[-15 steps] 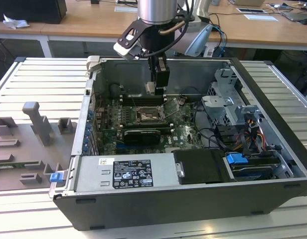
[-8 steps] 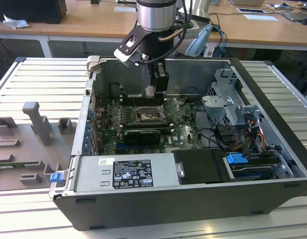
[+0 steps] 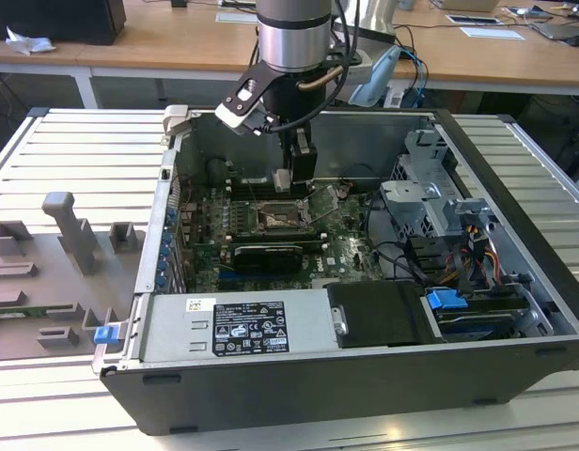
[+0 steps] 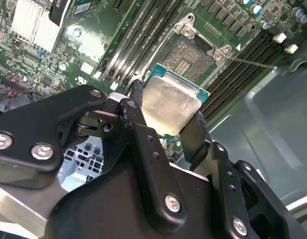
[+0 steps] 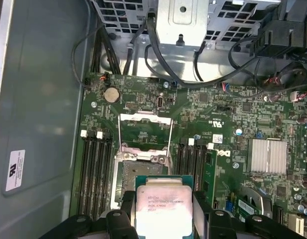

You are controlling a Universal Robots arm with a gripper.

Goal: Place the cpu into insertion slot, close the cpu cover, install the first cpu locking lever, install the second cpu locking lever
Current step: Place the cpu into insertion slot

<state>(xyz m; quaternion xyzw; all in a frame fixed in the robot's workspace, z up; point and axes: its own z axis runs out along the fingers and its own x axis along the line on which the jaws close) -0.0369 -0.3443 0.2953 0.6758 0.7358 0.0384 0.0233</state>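
So, the open computer case sits on a ribbed metal table, with wooden desks behind it and grey plastic fixtures at the exterior view's left. The gripper is clamped on the cpu, held near the insertion slot but not seated. The cpu cover is swung open.

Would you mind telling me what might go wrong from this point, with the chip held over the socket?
The cpu, clamped in the gripper, hangs above the insertion slot; lowered off-centre, it may land askew on the contacts. The fingers might also catch the open cpu cover or the neighbouring memory slots.
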